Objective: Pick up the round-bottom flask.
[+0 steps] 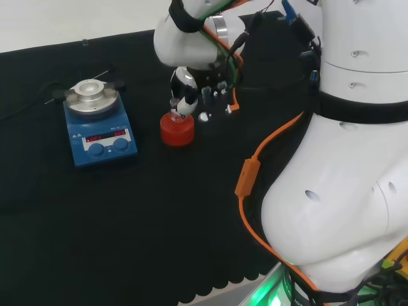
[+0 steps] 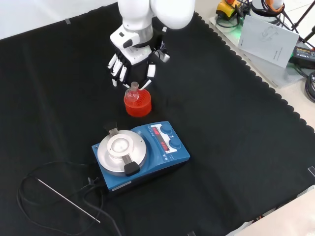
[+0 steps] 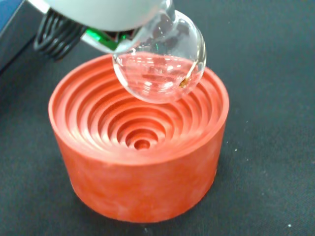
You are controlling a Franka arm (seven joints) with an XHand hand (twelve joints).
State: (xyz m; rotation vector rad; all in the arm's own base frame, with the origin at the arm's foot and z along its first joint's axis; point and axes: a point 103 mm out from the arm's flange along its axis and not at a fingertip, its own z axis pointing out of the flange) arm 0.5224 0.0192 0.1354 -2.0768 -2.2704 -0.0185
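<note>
- Black cloth covers the bench point(image 1: 159, 223) in the head view; the hand point(image 1: 186, 95) hangs over a red ribbed stand point(image 1: 176, 130), its fingers curled around the neck of the round-bottom flask point(image 1: 174, 113). To the left stands a blue magnetic stirrer point(image 1: 99, 131) with a round metal top plate.
- Front view: the hand point(image 2: 132, 61) comes in from the top, fingers pointing down around the flask's neck point(image 2: 134, 88), just above the red stand point(image 2: 138, 103). The stirrer point(image 2: 140, 155) sits nearer the camera, a cable point(image 2: 34, 184) and a thin rod point(image 2: 69, 200) at its left.
- Wrist view: the clear glass bulb point(image 3: 160, 66) is tilted and lifted off the stand's ringed hollow point(image 3: 140, 142), near its far rim.
</note>
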